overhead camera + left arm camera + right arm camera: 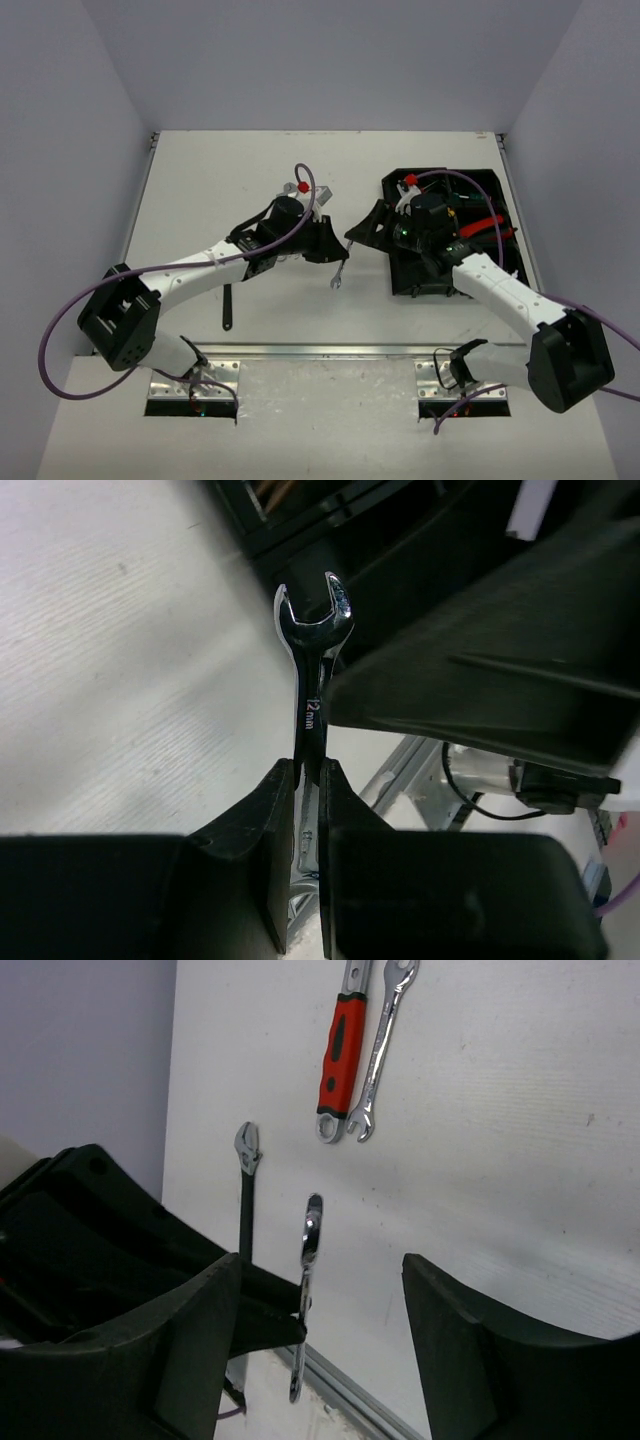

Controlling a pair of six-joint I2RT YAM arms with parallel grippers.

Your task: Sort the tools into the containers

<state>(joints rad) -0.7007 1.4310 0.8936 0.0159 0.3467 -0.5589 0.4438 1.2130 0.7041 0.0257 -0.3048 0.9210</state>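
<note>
Table (250, 170): off-white, faint ridged grain.
Organiser tray (402, 282): black; red and possibly yellow handles inside, too small to sort.
Held wrench (312, 660): polished silver, white size marking.
Red-handled wrench (340, 1050): red grip with black inset, silver ends.
Plain wrench (383, 1045) beside it: silver.
Adjustable wrench (246, 1200): black handle, silver head.
Left gripper (308, 780): black.
Cables (43, 352): purple.

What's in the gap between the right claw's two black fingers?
In the right wrist view, a silver wrench pinched by the left claw shows in that gap, near one finger.
</note>
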